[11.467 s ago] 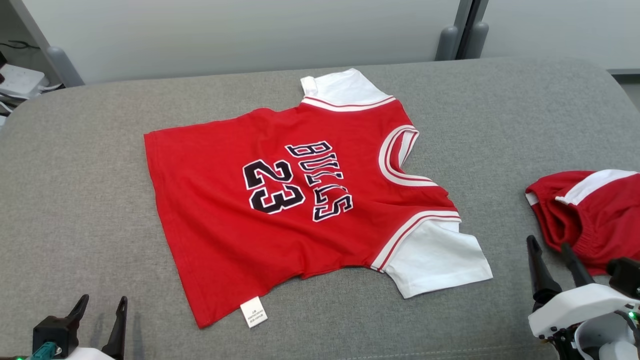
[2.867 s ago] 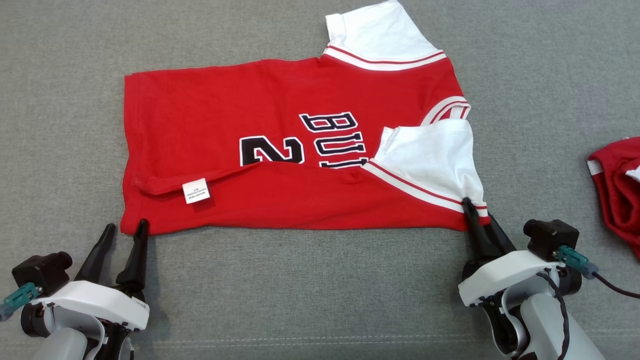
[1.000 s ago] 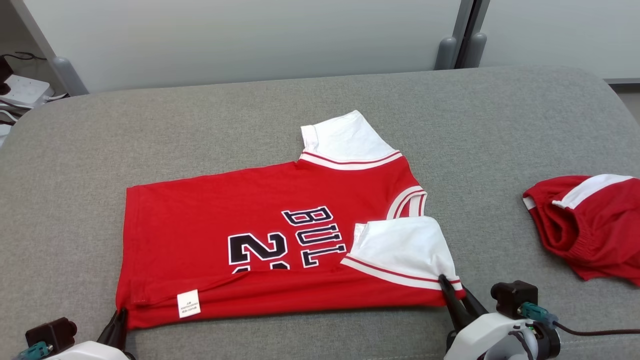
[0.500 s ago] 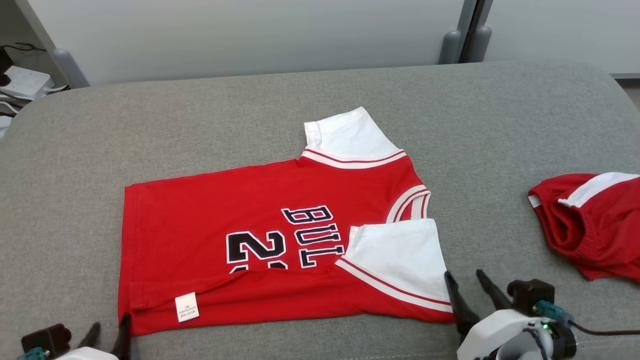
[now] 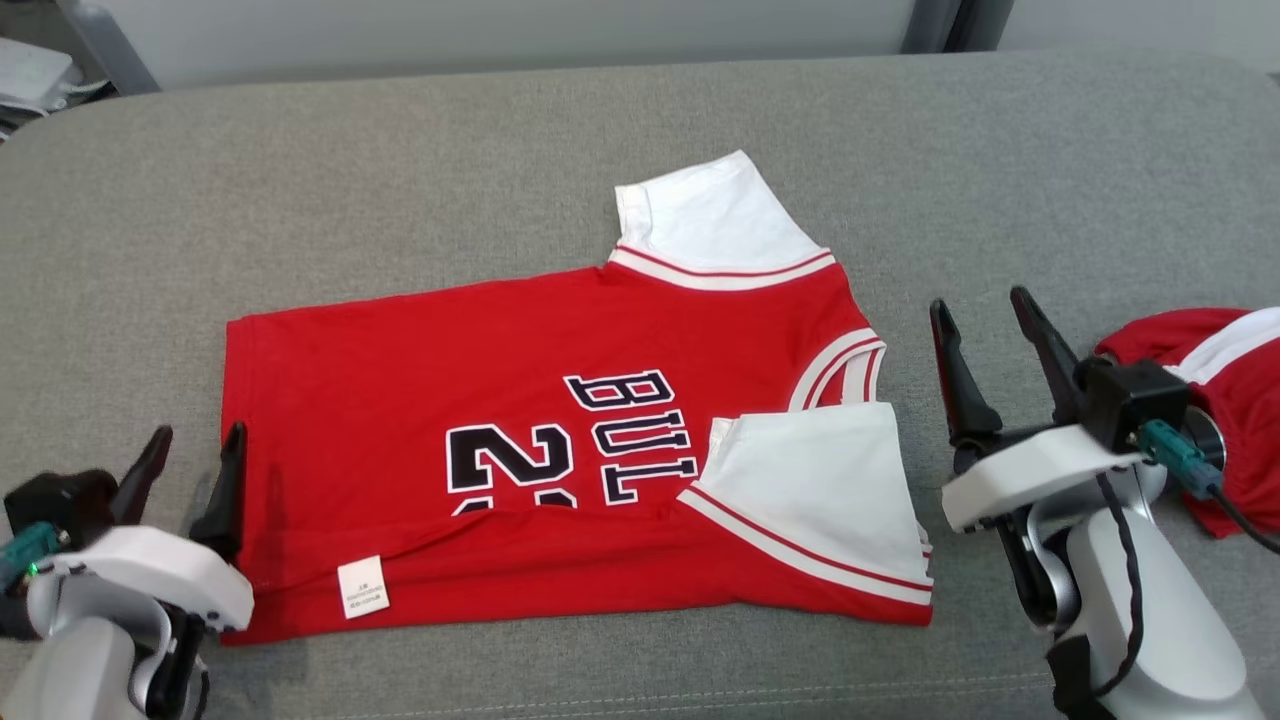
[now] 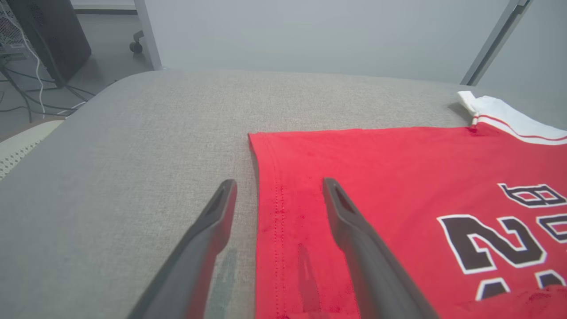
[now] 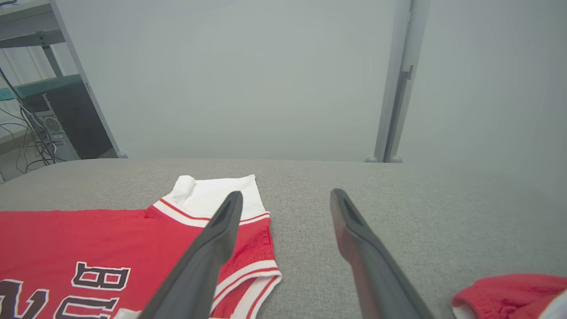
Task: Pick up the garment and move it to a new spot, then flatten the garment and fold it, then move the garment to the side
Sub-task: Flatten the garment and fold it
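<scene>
Head view first: both claws stand spread wide with nothing in them. The left claw (image 5: 198, 435) sits at the hem end of the red shirt (image 5: 500, 380), its right finger just over the cloth's edge. The right claw (image 5: 978, 300) hovers beside the neck end, clear of the fabric. So the shirt lies flat between the two claws. Its near long edge lies turned over, with a white sleeve (image 5: 810, 470) and a label (image 5: 362, 587) on top. The red shorts (image 5: 1235, 360) lie just right of the right claw.

My read: the far edge gets folded next. Each claw should reach ahead to its far corner, pinch both layers, then lift and carry level and together so the print doesn't wrinkle. The right one should stay off those shorts.

Left wrist view: the left claw (image 6: 280, 181) straddles the stitched hem, with the shirt (image 6: 398, 159) running ahead and right. The grey cushion (image 6: 133, 146) looks soft, so a finger could press in under the cloth. Far left ahead are a dark computer case (image 6: 48, 35) and cables (image 6: 26, 97).

Right wrist view: the right claw (image 7: 287, 193) is wide apart. The shirt (image 7: 66, 235) is at its left, its far sleeve ahead of the left finger, and the shorts (image 7: 509, 297) are low right. Ahead stand a pale wall (image 7: 243, 79) and a grey post (image 7: 398, 79), with a shelf (image 7: 26, 44) far left.
</scene>
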`<state>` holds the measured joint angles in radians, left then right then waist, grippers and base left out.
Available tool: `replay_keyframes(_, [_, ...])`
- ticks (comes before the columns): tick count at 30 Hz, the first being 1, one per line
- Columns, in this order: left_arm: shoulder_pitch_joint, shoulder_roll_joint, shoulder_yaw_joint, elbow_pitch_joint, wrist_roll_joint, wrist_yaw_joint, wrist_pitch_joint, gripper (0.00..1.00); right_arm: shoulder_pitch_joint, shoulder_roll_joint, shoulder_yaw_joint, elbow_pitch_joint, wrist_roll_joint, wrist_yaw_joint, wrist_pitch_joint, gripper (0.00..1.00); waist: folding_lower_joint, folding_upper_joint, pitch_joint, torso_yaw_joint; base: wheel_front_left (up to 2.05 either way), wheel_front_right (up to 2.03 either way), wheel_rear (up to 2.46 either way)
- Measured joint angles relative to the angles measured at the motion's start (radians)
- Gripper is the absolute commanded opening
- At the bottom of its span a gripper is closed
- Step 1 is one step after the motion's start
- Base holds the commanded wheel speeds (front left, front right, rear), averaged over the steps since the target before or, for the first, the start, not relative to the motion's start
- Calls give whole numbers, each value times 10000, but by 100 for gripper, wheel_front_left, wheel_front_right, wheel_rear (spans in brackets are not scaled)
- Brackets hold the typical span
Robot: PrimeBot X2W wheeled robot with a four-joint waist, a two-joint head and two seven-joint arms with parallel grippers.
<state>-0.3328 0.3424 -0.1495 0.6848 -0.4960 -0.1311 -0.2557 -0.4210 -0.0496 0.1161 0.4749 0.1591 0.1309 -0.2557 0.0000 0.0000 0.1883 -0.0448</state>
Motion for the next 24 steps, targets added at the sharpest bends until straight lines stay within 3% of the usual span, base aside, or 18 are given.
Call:
replay_keyframes(7, [-1244,1012,-1016,-278,-926,0,-2,100,-1093,-40,602,-384,-86,0,-2,100,0,0,977,-117,0,0,0])
replay_keyframes(15, [-2317,2299,-2537,-255,-3022,0,-2,100,-1416,-67,1482,-1041,389,0,-2,100,0,0,2234,-507,0,0,0])
replay_keyframes(24, [-2939,3243,-3662,-261,-4472,0,-2,100,-1659,-82,1450,-1248,349,0,-2,100,0,0,2982,-921,0,0,0])
